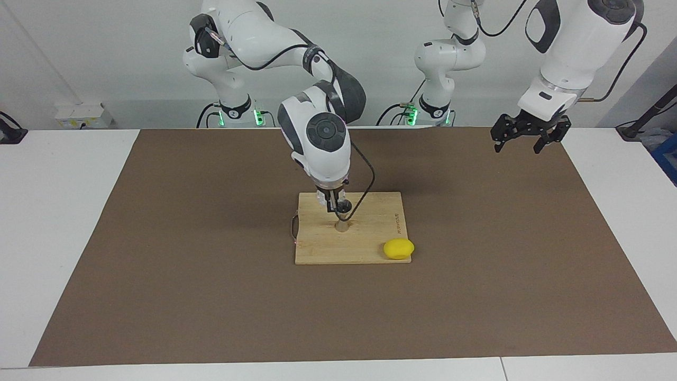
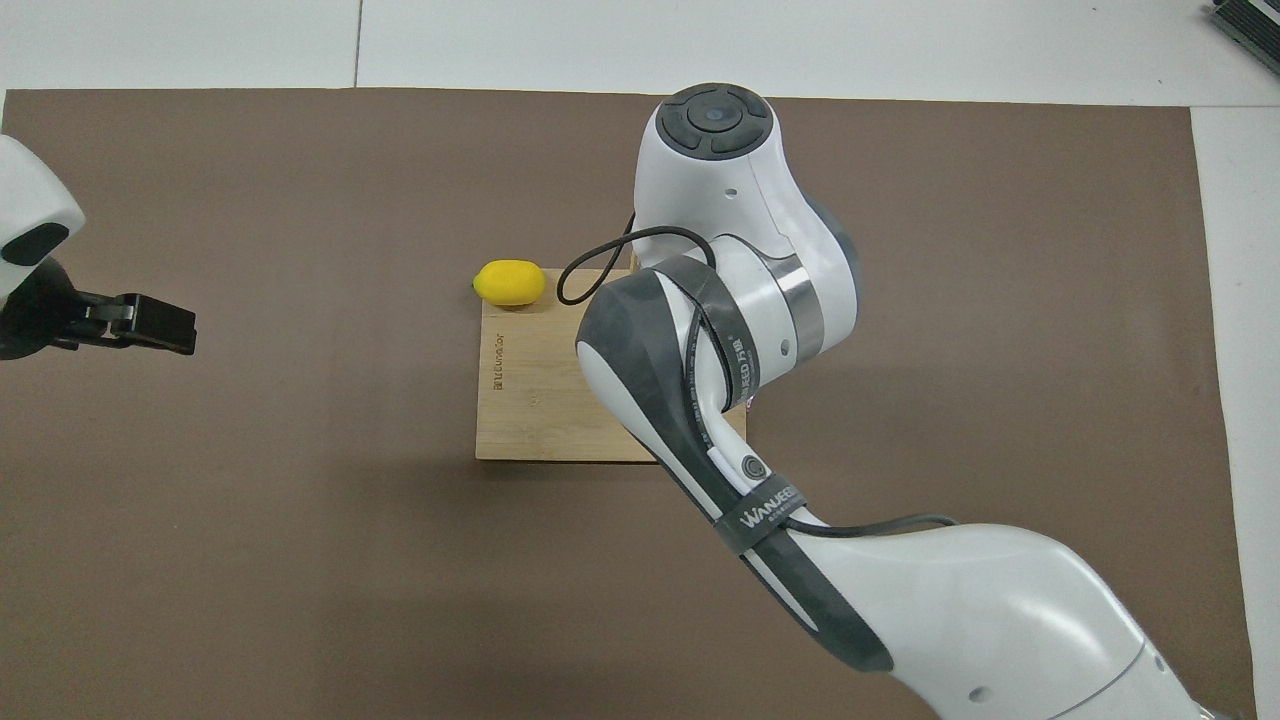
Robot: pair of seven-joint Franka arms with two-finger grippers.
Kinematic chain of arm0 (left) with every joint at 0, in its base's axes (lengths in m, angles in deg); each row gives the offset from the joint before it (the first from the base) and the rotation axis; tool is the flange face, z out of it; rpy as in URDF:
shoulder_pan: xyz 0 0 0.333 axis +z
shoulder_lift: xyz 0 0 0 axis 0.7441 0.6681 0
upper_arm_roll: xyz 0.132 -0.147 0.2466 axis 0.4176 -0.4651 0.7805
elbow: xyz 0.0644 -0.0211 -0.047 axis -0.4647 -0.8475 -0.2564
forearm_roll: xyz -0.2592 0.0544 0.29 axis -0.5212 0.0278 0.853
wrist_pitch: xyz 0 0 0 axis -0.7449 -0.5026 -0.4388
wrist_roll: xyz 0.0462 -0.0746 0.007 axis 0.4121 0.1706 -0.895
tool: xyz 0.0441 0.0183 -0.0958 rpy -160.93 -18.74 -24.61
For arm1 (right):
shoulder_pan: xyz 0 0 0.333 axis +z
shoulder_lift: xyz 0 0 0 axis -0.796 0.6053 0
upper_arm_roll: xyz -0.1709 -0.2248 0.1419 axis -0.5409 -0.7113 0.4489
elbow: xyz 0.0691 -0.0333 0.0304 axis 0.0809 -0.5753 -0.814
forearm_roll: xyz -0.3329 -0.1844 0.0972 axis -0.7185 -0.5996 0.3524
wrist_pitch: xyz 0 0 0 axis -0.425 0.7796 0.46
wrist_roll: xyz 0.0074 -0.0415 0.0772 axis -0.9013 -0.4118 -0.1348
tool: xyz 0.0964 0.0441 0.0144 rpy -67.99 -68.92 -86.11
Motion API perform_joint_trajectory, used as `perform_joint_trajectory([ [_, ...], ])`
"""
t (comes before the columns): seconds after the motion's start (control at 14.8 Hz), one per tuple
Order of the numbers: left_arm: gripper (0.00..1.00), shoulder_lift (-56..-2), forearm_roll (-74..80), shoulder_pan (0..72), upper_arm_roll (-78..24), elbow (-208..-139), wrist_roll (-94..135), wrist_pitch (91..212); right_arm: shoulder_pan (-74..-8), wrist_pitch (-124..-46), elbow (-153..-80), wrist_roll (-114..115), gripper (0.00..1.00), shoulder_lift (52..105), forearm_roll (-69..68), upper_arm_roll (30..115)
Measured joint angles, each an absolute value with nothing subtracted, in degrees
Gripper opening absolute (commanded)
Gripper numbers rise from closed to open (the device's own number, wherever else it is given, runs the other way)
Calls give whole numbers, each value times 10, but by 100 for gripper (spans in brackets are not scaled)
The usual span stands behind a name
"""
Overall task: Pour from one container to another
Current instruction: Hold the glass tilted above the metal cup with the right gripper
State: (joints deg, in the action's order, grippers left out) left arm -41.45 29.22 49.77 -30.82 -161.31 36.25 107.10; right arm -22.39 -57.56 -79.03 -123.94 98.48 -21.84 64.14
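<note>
Nearest the robots, your left claw (image 1: 529,136) hangs in the air over the brown mat (image 1: 158,238) at the left arm's end of the desk (image 1: 53,211). Its fingers are spread wide and hold nothing, and that arm waits. Your right arm reaches out over the middle of the mat, and its right claw (image 1: 338,207) points straight down over the wooden cutting board (image 1: 370,238). The fingers are drawn in narrow around the small glass cup (image 1: 344,206), which is held up off the board. Its round rim shows just beside the fingertips and the cup looks tipped, though you cannot tell how far. Directly under the cup, the metal jigger (image 1: 342,226) stands upright on the board near its middle, a small gap below the claw. In the overhead view the right arm's wrist covers the claw, the cup and the jigger, so you see only the bare part of the board (image 2: 540,400). Farthest from the robots, a yellow lemon (image 1: 399,249) rests on the board's corner toward the left arm's end, well apart from the jigger.
</note>
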Motion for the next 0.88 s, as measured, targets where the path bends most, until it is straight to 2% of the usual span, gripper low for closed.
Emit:
perform_joint_trajectory([
  [0.88,100,-414,290,498,-309,-1613,359,1071,-223,-568,-788,-1239,0,985,-224,643],
])
